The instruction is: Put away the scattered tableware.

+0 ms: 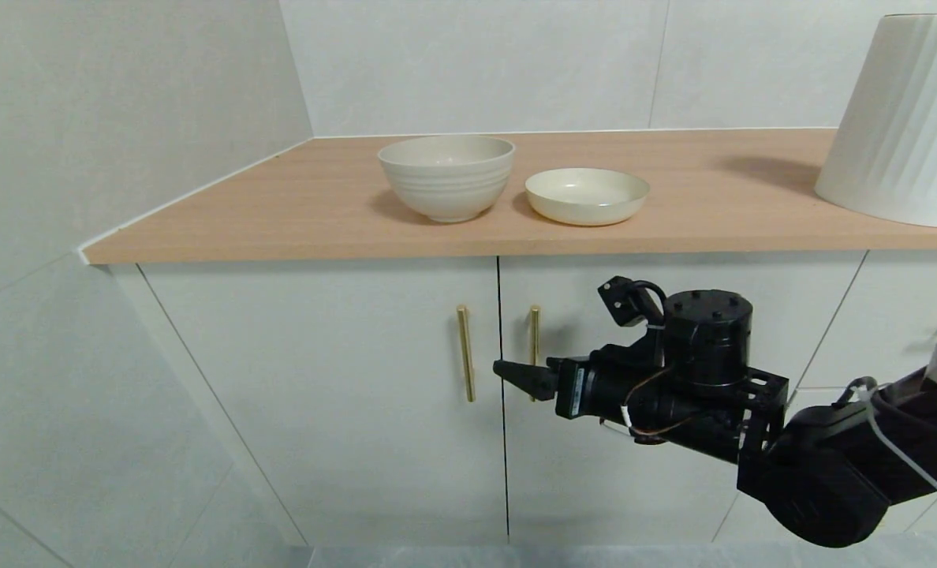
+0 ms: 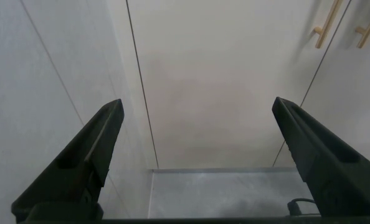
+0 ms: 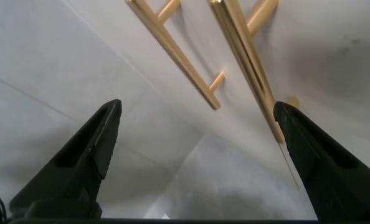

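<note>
Head view: tableware sits on a wooden table (image 1: 295, 213) set into a tiled corner. A deep ribbed bowl (image 1: 446, 177) stands upright toward the front of the top. A shallow dish (image 1: 587, 195) lies just beside it on the robot's right, with a narrow gap between the two. Well apart from them, at the right edge, stands a tall white ribbed shade (image 1: 906, 118).

Below the top are two pale cabinet doors, the left door (image 1: 319, 394) and the right door (image 1: 579, 489), both closed. A vertical brass handle is mounted on each side of the seam: the left handle (image 1: 465, 353) and the right handle (image 1: 534, 339). The right hand (image 1: 516, 375) is held level in front of the doors. Its black tip lies at the seam, across the lower part of the right handle. It is seen edge-on here, so this angle does not show how far it is spread.

Left wrist view: the left hand (image 2: 197, 102) is spread wide with nothing between its fingers (image 2: 101, 143). It faces the lower part of a closed door and a strip of grey floor (image 2: 222, 186). Both brass handles sit far off at one corner.

Right wrist view: the right hand is also spread wide and grips nothing. Both brass handles run between its fingers. One of them passes just beside a fingertip; whether it touches cannot be told.
</note>
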Controlling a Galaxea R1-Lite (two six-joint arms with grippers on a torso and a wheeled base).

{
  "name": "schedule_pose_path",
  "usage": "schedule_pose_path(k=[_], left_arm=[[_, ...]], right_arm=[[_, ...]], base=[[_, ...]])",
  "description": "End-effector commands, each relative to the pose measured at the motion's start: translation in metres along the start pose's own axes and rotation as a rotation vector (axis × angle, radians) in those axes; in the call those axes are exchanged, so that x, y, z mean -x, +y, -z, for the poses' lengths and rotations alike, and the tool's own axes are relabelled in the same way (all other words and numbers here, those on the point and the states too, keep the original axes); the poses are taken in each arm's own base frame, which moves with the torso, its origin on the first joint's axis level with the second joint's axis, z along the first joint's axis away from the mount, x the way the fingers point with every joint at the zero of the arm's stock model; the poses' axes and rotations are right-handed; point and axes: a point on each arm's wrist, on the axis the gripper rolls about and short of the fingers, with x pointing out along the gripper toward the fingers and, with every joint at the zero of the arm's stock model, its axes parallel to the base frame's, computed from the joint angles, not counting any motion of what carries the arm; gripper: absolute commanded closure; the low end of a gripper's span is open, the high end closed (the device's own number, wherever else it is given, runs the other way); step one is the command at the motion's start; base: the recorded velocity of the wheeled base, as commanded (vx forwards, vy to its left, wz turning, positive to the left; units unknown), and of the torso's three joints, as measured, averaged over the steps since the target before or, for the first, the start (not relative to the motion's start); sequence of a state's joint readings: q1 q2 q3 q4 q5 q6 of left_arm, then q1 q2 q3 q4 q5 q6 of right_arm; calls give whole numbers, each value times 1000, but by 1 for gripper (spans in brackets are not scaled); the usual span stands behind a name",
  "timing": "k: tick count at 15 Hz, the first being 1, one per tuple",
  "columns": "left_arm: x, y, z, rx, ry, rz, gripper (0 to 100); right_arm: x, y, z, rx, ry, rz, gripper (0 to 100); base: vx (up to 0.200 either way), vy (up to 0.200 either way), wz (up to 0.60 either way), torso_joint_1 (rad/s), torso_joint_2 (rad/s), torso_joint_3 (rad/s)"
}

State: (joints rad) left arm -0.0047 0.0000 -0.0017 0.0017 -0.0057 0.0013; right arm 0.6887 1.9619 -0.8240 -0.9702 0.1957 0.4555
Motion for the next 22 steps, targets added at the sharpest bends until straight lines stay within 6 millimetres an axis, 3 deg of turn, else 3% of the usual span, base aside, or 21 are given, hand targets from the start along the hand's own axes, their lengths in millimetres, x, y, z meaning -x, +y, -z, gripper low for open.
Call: schedule_pose_path(k=[1,7,15,18,22], left_arm=[[0,0,0,0,0,0,0],[0,0,0,1,0,0,0],[0,0,0,1,0,0,0],[0,0,0,1,0,0,0],[0,0,0,1,0,0,0]], right_arm=[[-12,-6,9,-12,-11,-8,0],[-25,-6,14,-18,-49,7,0],[-23,3,17,-64,-43,-24,0],[-14,6,19,-65,-8,-60,0],[15,11,17,-68,87,-209,0]], base=[[0,0,0,0,0,0],[0,0,0,0,0,0],[0,0,0,0,0,0],[0,0,0,0,0,0],[0,0,0,0,0,0]])
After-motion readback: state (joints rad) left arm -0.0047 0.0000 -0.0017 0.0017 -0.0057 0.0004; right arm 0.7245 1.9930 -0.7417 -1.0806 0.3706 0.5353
